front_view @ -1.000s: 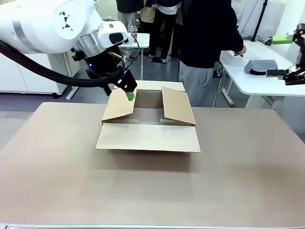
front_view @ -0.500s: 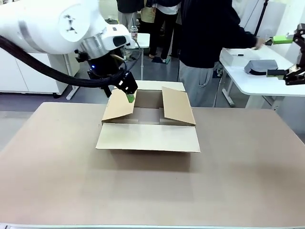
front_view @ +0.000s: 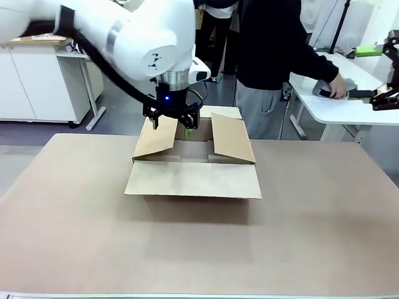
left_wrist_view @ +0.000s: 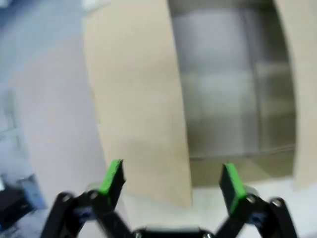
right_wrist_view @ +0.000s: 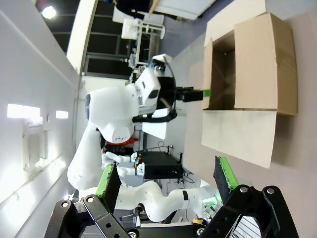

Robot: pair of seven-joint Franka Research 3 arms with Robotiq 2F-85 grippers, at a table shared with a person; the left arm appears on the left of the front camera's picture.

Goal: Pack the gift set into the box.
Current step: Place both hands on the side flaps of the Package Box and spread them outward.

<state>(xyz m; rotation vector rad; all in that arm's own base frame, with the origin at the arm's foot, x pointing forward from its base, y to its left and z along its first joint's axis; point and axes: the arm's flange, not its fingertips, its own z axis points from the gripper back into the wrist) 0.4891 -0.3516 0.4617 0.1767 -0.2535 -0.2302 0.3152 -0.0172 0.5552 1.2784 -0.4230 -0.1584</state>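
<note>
The box [front_view: 193, 180], a wide brown carton, stands open in the middle of the table with its front flap folded out flat and its side flaps half raised. My left gripper [front_view: 173, 126] hangs open over its back left corner, its fingers either side of the left flap's far end. In the left wrist view the left gripper [left_wrist_view: 172, 178] is open above the flap [left_wrist_view: 138, 99] and the bare inside of the box [left_wrist_view: 233, 84]. My right gripper [front_view: 365, 73] is open, high at the far right; its own view shows the right gripper [right_wrist_view: 166, 181] holding nothing, with the box [right_wrist_view: 257, 69] far off. A dark flat item [front_view: 330, 89], perhaps the gift set, lies on a side table.
The person [front_view: 274, 56] stands behind the box, turned to a white side table [front_view: 324, 109] at the right, one hand [front_view: 340, 86] on the dark item. The brown tabletop [front_view: 199, 249] spreads wide in front of and beside the box.
My left arm has swung right and turned its wrist, so the gripper now hangs over the box's back left corner. The person's hand has come down onto the dark item.
</note>
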